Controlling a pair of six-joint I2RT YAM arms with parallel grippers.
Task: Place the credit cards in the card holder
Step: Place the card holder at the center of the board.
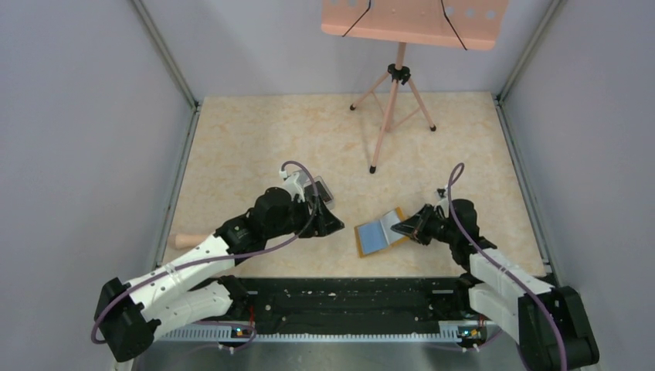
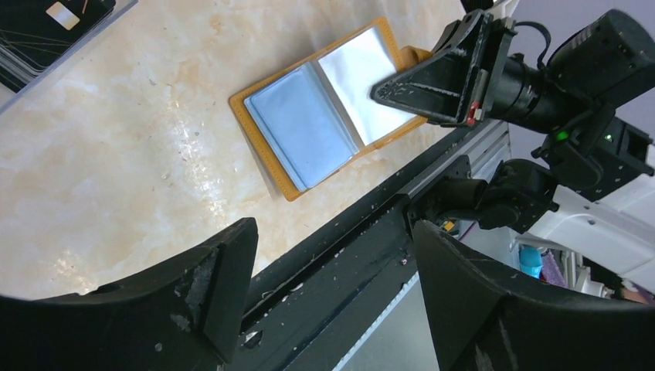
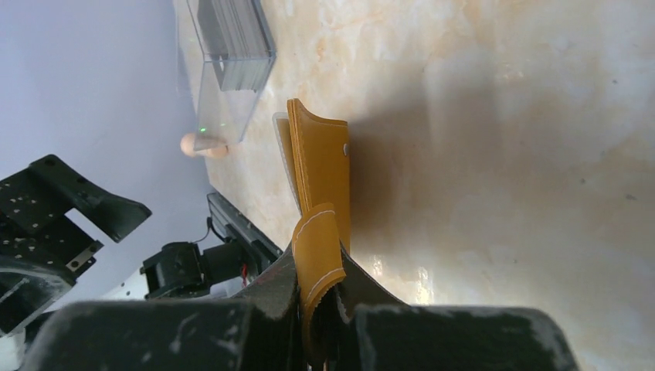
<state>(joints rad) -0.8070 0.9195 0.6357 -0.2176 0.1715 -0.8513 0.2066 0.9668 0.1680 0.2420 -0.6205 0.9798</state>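
The orange card holder (image 1: 380, 234) is held open above the table, its blue-grey pockets (image 2: 309, 124) facing up. My right gripper (image 1: 409, 226) is shut on its clasp tab (image 3: 318, 247) at the right edge, holding the whole card holder off the table. The dark credit cards (image 2: 42, 31) are stacked in a clear plastic box (image 1: 321, 190) to the left of the card holder. The box also shows in the right wrist view (image 3: 232, 62). My left gripper (image 1: 328, 224) is open and empty, hovering between the box and the card holder, above the front half of the table.
A pink music stand (image 1: 395, 85) stands on its tripod at the back centre. A peach wooden peg (image 1: 185, 240) lies at the left near the table edge. The black base rail (image 1: 355, 297) runs along the front. Grey walls enclose the table.
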